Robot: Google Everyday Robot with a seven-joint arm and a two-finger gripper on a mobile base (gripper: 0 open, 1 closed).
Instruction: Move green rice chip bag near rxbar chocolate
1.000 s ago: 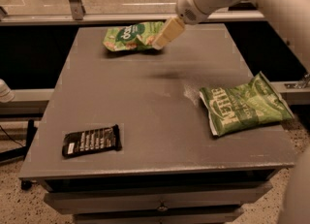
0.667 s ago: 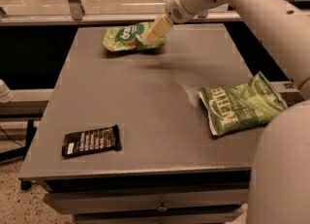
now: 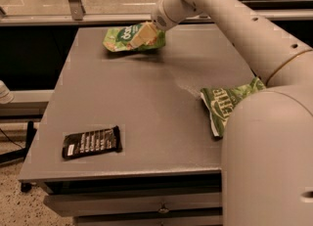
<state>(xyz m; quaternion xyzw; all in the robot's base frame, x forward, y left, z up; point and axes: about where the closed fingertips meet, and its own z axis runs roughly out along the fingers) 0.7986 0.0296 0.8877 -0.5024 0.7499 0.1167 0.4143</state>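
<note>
The green rice chip bag (image 3: 120, 39) lies at the far left of the grey table (image 3: 146, 102), a small light-green bag with a dark green logo. My gripper (image 3: 143, 33) is down on the bag's right end and covers part of it. The rxbar chocolate (image 3: 91, 142), a flat black wrapper with white text, lies at the near left of the table, far from the bag.
A larger, darker green Kettle bag (image 3: 226, 103) lies at the right of the table, partly hidden by my arm (image 3: 254, 34). My arm's bulk fills the near right. A glass barrier with a metal rail (image 3: 73, 18) runs behind the table.
My gripper has moved left and down from beside the green rice chip bag onto its right end. The bag, the black bar and the Kettle bag have stayed in place.
</note>
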